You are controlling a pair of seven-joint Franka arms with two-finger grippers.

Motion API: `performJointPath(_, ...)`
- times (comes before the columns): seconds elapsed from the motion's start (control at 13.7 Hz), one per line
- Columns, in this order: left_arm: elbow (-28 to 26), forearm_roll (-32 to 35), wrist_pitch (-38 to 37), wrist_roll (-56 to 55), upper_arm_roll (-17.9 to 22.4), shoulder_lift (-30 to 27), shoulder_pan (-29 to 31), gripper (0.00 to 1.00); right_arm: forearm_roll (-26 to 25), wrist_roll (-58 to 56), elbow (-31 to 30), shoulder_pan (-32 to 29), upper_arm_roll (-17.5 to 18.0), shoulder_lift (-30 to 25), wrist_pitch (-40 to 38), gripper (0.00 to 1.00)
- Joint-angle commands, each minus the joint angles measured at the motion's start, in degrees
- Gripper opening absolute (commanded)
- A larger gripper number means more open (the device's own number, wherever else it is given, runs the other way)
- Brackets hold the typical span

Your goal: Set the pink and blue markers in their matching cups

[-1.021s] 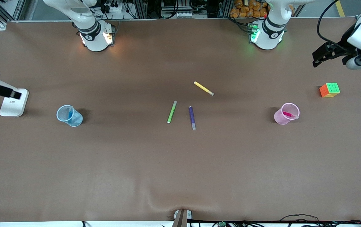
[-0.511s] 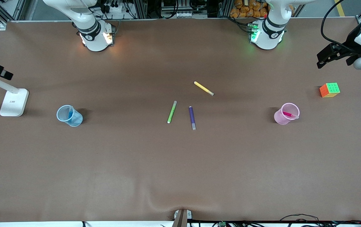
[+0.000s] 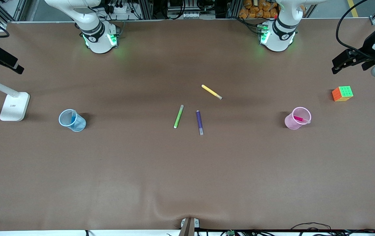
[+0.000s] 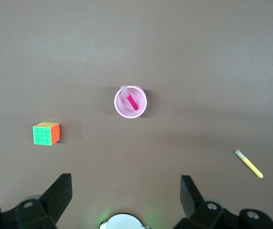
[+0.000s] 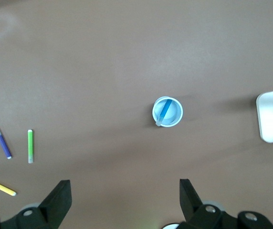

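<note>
On the brown bench [image 3: 187,170], the translucent pale blue cup [image 3: 72,120] holds the bright blue marker [image 3: 73,118], and the pale pink cup [image 3: 297,118] the magenta marker [image 3: 300,119]. Both hands, left [image 4: 126,191] and right [image 5: 125,193], hang spread and apparently empty above the bench ends.

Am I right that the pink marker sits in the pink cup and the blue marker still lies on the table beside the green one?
Not quite. The pink marker is in the pink cup, but the blue marker is not on the table: it stands inside the blue cup, as the right wrist view shows. The pens lying near the green marker are purple and yellow.
</note>
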Motion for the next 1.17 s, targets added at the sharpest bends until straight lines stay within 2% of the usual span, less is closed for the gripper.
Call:
performJointPath(0.0, 0.73, -0.78, -1.75, 0.89, -0.21, 0.18, 0.70, 1.00, -1.57, -3.95, -0.79, -1.29, 0.82, -0.47, 0.97, 1.00)
performJointPath(0.15, 0.81, -0.69, -1.76, 0.89, -0.29, 0.44, 0.61, 1.00, -3.59, -5.89, 0.61, -1.03, 0.91, 0.84, 0.97, 1.00)
performJointPath(0.29, 0.81, -0.78, -1.67, 0.98, -0.29, 0.97, 0.70, 1.00, -3.34, -5.98, 2.81, -1.38, 0.74, 2.43, 0.09, 1.00)
performJointPath(1.09, 3.63, -0.25, -2.28, 0.62, -0.21, 2.46, 0.53, 1.00, -3.25, -5.89, 2.73, -1.47, 0.39, 2.69, -0.70, 1.00)
